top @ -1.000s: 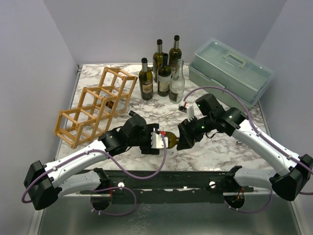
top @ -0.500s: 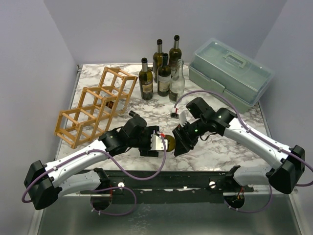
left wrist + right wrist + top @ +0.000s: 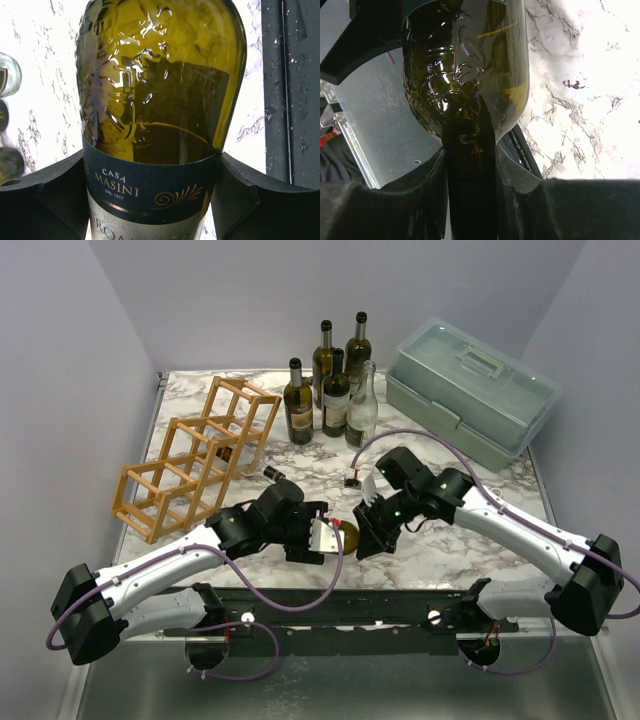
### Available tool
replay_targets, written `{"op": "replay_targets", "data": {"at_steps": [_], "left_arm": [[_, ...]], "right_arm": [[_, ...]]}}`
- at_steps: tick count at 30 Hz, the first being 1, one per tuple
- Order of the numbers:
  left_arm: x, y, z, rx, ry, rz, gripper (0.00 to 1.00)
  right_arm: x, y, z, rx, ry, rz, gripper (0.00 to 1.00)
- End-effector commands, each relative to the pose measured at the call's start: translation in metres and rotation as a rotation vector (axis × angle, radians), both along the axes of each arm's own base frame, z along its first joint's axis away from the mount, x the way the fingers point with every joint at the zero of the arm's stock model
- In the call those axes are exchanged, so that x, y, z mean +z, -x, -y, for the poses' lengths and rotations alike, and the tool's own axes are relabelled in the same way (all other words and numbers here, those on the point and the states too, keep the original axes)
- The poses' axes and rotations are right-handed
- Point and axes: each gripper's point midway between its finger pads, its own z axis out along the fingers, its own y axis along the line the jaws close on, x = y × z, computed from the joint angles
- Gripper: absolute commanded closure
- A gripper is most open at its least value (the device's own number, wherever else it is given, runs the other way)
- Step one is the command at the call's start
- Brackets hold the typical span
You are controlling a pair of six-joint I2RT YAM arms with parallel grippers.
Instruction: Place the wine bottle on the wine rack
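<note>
While the dark green glass wine bottle (image 3: 347,533) hangs on its side over the front middle of the white marble counter (image 3: 440,540), both arms hold it, one at each end. The left gripper (image 3: 325,537) is clamped on the fat part of the bottle. In the left wrist view its black fingers (image 3: 45,200) press on both sides of the dark blue label (image 3: 150,187), which has gold letters that say CASA MASINI. The right gripper (image 3: 362,530) is closed tight on the thin neck. In the right wrist view its black fingers (image 3: 520,192) hug the neck from both sides, and the round shoulder of the bottle fills the picture above them. The neck points to the right and the fat end points to the left. The bottle does not touch the counter but hangs clear over it. The light-brown wooden stick wine rack (image 3: 195,455) stands at the back left of the counter, well apart from the held bottle. Something dark with a red tip (image 3: 228,452) pokes out of one of its cells, but it is too small to be sure what it is. Five standing bottles (image 3: 336,390) are grouped at the back middle, four dark and one clear. A pale green plastic toolbox (image 3: 470,390) with a see-through lid sits at the back right
</note>
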Motion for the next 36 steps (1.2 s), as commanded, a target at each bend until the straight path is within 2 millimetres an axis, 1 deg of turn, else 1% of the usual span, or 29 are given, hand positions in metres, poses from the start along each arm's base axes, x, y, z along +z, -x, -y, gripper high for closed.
{"op": "replay_targets", "data": {"at_steps": [1, 3, 6, 9, 12, 14, 16, 18, 21, 23, 24, 25, 28, 30, 32, 36], "left_arm": [[0.044, -0.010, 0.025, 0.009, 0.171, 0.063, 0.02], [0.049, -0.008, 0.026, 0.011, 0.188, 0.054, 0.01], [0.063, -0.002, 0.026, 0.003, 0.235, 0.045, 0.01], [0.078, 0.002, 0.021, 0.012, 0.286, 0.041, 0.01], [0.091, 0.008, 0.017, 0.002, 0.336, 0.030, 0.01], [0.100, 0.008, 0.012, 0.020, 0.364, 0.030, 0.01], [0.110, 0.008, 0.008, 0.029, 0.390, 0.046, 0.01], [0.130, 0.005, 0.006, 0.054, 0.440, 0.071, 0.01], [0.177, -0.004, 0.005, 0.139, 0.592, 0.096, 0.01], [0.209, -0.009, 0.004, 0.182, 0.701, 0.117, 0.01], [0.222, -0.012, 0.002, 0.213, 0.743, 0.117, 0.01], [0.237, -0.016, 0.000, 0.241, 0.786, 0.127, 0.01], [0.270, -0.036, -0.011, 0.408, 0.868, 0.106, 0.01], [0.281, -0.051, -0.020, 0.518, 0.873, 0.107, 0.01], [0.286, -0.067, -0.034, 0.641, 0.885, 0.129, 0.01], [0.291, -0.091, -0.068, 0.870, 0.903, 0.213, 0.01]], "right_arm": [[0.013, -0.020, -0.006, -0.074, -0.099, 0.154, 0.99], [0.016, -0.018, -0.009, -0.082, -0.146, 0.155, 0.99], [0.012, -0.019, -0.009, -0.102, -0.133, 0.145, 1.00], [0.010, -0.021, -0.008, -0.120, -0.112, 0.133, 0.99], [0.008, -0.023, -0.010, -0.143, -0.133, 0.134, 0.99], [0.006, -0.023, -0.009, -0.156, -0.128, 0.131, 0.99], [0.004, -0.020, -0.010, -0.147, -0.135, 0.121, 0.99], [0.006, -0.018, -0.013, -0.130, -0.162, 0.120, 1.00], [0.011, -0.013, -0.019, -0.094, -0.220, 0.111, 0.99], [0.014, -0.009, -0.027, -0.053, -0.263, 0.104, 0.99], [0.014, -0.005, -0.032, -0.031, -0.275, 0.096, 0.99], [0.015, -0.003, -0.038, -0.018, -0.285, 0.097, 0.99], [0.022, 0.004, -0.063, 0.013, -0.359, 0.100, 1.00], [0.025, 0.002, -0.078, -0.008, -0.401, 0.108, 0.99], [0.028, 0.001, -0.093, -0.016, -0.439, 0.089, 0.99], [0.029, 0.001, -0.121, -0.017, -0.486, 0.094, 0.99]]}}
